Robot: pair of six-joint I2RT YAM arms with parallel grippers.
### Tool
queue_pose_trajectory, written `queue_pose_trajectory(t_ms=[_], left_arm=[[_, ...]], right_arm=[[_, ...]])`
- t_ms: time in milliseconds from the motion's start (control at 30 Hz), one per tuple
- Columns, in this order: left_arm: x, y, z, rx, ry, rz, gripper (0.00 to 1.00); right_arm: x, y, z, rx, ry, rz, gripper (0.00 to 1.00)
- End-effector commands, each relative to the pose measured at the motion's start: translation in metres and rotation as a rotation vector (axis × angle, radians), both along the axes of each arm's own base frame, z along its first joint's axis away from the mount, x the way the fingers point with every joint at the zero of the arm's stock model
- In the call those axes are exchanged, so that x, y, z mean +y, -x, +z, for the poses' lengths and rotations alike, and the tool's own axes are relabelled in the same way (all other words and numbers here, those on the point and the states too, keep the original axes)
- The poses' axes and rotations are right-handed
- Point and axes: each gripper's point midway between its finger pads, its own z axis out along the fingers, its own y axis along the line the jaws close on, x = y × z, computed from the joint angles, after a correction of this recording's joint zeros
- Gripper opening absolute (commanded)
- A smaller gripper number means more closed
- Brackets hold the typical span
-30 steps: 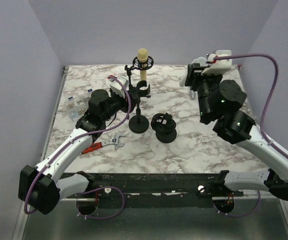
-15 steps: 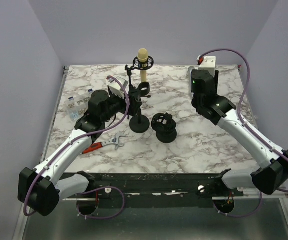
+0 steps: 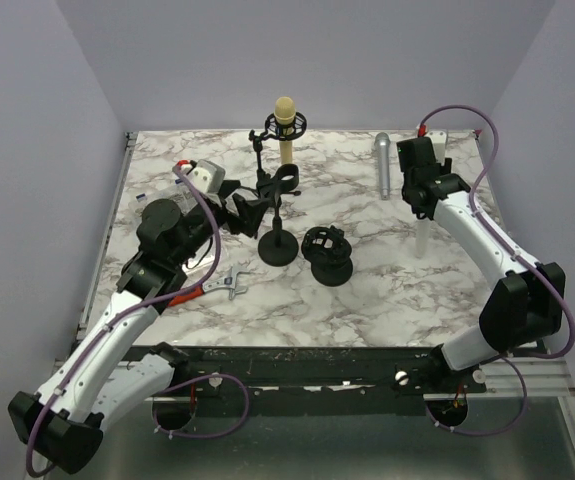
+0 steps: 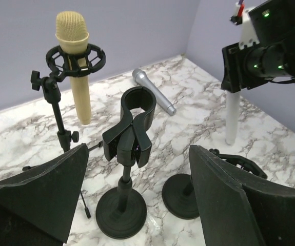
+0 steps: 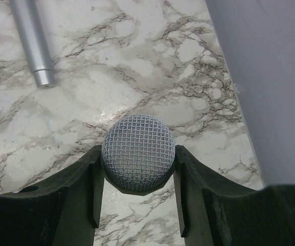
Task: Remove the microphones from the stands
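Observation:
My right gripper (image 3: 422, 188) is shut on the mesh head of a white microphone (image 5: 138, 152). The microphone hangs upright, with its white body (image 3: 422, 235) over the right side of the table. The black stand (image 3: 277, 235) is at mid-table and its clip (image 4: 135, 118) is empty. My left gripper (image 3: 247, 212) is open just left of the stand, nothing between its fingers (image 4: 44, 195). The jaws sit short of the stand's post without touching it.
A silver microphone (image 3: 382, 165) lies on the marble at the back right. A gold microphone (image 3: 285, 125) stands in a shock-mount stand at the back. An empty shock mount (image 3: 327, 255) sits right of the stand. Red-handled pliers (image 3: 207, 290) lie front left. Walls enclose the table (image 3: 367, 290).

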Motion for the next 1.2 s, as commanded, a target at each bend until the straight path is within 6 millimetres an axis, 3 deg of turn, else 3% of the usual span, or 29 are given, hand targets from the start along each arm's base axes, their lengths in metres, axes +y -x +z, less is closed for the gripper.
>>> queue_pose_trajectory(t_ms=[0,200,400,700,933,1167], left_arm=[[0.012,0.019,0.013,-0.052,0.049,0.016,0.83],[0.029,0.038,0.029,-0.124,0.092,0.049,0.84],[0.031,0.045,0.035,-0.144,0.109,0.048,0.84],[0.032,0.057,0.043,-0.172,0.126,0.039,0.84],[0.033,0.048,0.035,-0.175,0.062,0.083,0.84],[0.039,0.031,0.019,-0.163,0.004,0.163,0.84]], right_arm=[[0.003,-0.011,-0.023,0.048,-0.067,0.005,0.01],[0.003,-0.042,-0.029,0.009,-0.036,0.023,0.01],[0.004,-0.082,-0.032,-0.018,-0.013,0.029,0.01],[-0.008,-0.148,-0.059,0.005,0.023,0.06,0.01],[-0.021,-0.195,-0.073,0.002,0.072,0.142,0.01],[-0.027,-0.248,-0.091,-0.019,0.009,0.18,0.01]])
